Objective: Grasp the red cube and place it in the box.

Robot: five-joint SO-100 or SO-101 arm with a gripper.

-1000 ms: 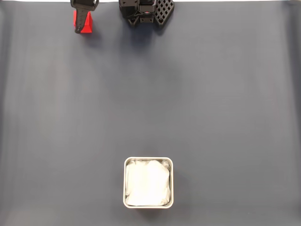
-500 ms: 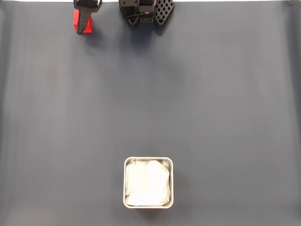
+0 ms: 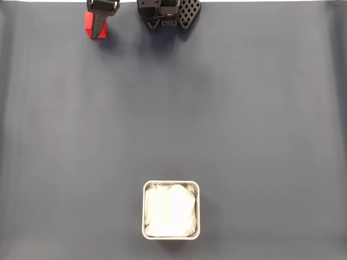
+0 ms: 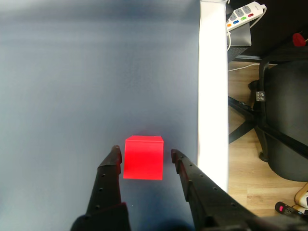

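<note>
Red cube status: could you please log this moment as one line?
phase: pre-grasp | gripper: open, jaws either side of red cube | cube: on mat, unlifted | box: no cube inside

Gripper (image 3: 98,32) now shifted slightly right and down in fixed view; I see less of red cube (image 3: 88,24) beside it.

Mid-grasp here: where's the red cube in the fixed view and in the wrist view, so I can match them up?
Fixed view: the red cube sits at the top edge, left of centre, partly covered by a black finger.
Wrist view: the red cube is low and centre, on the grey mat between the two open fingers.
Shared landmark: the gripper itself, straddling the cube in both views.
</note>
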